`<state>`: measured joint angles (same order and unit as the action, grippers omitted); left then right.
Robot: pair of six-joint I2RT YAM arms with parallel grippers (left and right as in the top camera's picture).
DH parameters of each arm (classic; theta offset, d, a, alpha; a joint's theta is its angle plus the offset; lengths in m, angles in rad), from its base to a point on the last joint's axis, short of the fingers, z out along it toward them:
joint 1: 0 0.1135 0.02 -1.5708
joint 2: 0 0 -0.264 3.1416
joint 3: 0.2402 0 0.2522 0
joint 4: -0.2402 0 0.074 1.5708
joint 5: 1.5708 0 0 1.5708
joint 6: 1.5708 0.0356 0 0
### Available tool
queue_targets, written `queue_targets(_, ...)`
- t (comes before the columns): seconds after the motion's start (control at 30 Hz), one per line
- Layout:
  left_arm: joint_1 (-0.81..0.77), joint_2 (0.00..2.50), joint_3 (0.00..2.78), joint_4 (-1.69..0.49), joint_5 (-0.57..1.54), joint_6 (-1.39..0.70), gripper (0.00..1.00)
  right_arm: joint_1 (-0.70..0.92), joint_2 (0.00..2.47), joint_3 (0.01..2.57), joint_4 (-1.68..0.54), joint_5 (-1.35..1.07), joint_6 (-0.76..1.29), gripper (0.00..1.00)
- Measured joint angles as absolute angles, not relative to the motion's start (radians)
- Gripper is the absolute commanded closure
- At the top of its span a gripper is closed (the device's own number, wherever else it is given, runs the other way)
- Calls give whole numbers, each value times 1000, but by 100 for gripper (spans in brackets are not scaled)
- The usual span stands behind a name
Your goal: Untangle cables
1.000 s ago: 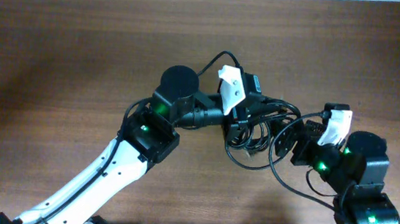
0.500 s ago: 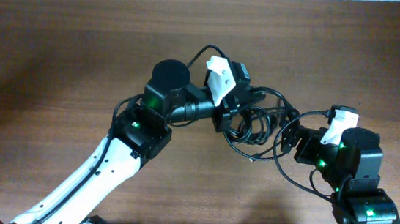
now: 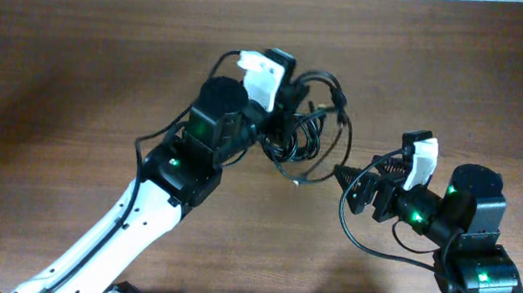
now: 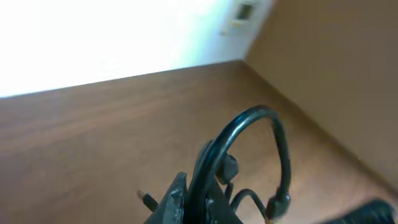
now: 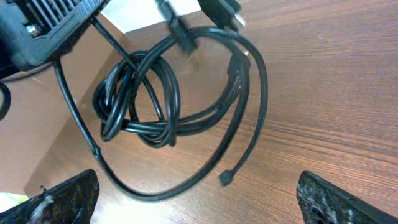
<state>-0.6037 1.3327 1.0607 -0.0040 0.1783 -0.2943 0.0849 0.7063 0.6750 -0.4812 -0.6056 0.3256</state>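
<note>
Shows two arms over a wooden table. At left, left arm stretched diagonally up from the bottom edge, left gripper pinched narrow on the cables near table centre. One tangled bundle (number of separate cords cannot be told): thin, black, glossy, in overlapping loops, small plug ends trailing. At right, right arm bent inward, right gripper spread wide, empty, near the bundle.

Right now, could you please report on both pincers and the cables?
Left pincer shut on the cables, loops tangled. Right pincer open, empty, facing the bundle. Nothing between them.
</note>
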Motion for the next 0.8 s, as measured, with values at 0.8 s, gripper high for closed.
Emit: queue_targets(0.8, -442, 1332, 1061, 162, 473, -1223, 100, 85, 748, 675, -207, -701, 1052, 5)
